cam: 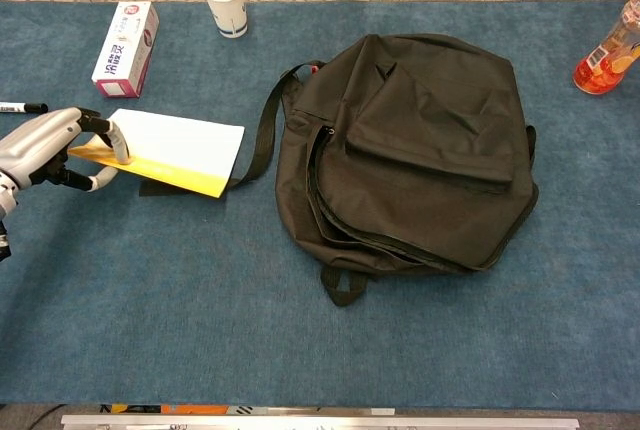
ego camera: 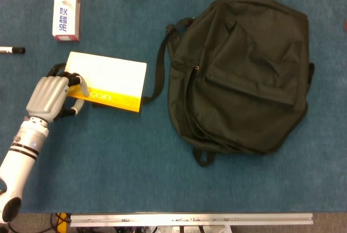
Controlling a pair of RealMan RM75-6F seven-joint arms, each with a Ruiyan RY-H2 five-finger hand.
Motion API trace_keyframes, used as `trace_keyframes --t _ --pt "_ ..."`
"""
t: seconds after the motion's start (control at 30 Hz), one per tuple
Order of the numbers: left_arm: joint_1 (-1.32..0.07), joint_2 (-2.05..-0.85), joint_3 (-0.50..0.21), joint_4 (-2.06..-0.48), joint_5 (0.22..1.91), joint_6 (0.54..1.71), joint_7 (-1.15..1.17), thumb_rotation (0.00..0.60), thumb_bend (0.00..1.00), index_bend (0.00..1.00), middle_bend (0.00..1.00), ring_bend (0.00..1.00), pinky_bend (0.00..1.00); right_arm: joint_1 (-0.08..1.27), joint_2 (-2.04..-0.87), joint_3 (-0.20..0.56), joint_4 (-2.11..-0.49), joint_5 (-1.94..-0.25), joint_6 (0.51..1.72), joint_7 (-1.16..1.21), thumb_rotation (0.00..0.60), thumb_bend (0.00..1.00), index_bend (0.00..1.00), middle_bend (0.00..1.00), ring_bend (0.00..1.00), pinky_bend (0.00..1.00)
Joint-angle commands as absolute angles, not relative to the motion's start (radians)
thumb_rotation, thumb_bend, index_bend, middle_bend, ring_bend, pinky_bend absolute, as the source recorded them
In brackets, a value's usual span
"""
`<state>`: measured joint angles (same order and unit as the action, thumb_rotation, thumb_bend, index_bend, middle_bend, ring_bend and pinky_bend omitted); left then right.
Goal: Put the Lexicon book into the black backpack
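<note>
While the black backpack [ego camera: 238, 76] lies flat on the blue table cover [ego camera: 119, 162], taking up the right half of both views, the left hand [ego camera: 50, 95] grips the Lexicon book [ego camera: 108, 80] by its left end, well apart from the bag's body. Its fingers [ego camera: 73, 77] curl over the top of the white-and-yellow cover, with the thumb tucked underneath. In the chest view the book [cam: 172, 150] sits tilted: the gripped end is raised off the cloth, and the end of the backpack's black strap shows beneath its near yellow edge. Its right corner comes down just beside the backpack's long strap [ego camera: 159, 68], which runs from the top of the bag under the book; whether corner and strap touch cannot be told.

The left hand [cam: 45, 145] reaches in from the left edge on a white forearm with black bands near the wrist. The right hand appears in neither view.

Along the far side of the table, a white toothpaste box [ego camera: 66, 6] lies above the book, and a white paper cup [cam: 224, 2] stands to its right. A black marker [ego camera: 12, 50] rests at the left edge, near the hand. At the far right corner, the chest view shows a clear bottle [cam: 606, 58] with orange-red liquid.
</note>
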<state>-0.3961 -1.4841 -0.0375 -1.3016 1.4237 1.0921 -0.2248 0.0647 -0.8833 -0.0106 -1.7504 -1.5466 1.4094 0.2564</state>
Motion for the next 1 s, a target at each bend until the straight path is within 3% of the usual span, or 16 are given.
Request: trace_keyframes --t 0.03,0.43,1.0 --pt "-0.398 -1.479 -0.052 -1.318 1.409 1.089 -0.260 0.600 0.39 0.63 0.44 0.35 0.12 0.063 -0.880 -0.012 -1.751 -1.547 1.410 0.263 0.600 0.26 0.40 0.43 0.29 0.50" --pt "-0.400 -1.421 -0.077 -1.406 1.436 1.130 -0.373 0.600 0.39 0.66 0.46 0.36 0.14 0.058 -0.863 -0.016 -1.752 -1.554 1.412 0.292 0.600 0.25 0.40 0.43 0.29 0.50" --pt "-0.370 -1.251 -0.074 -1.591 1.483 1.206 -0.495 0.600 0.38 0.66 0.47 0.36 0.15 0.112 -0.795 -0.012 -1.841 -1.614 1.362 0.210 0.600 0.25 0.40 0.42 0.29 0.50"
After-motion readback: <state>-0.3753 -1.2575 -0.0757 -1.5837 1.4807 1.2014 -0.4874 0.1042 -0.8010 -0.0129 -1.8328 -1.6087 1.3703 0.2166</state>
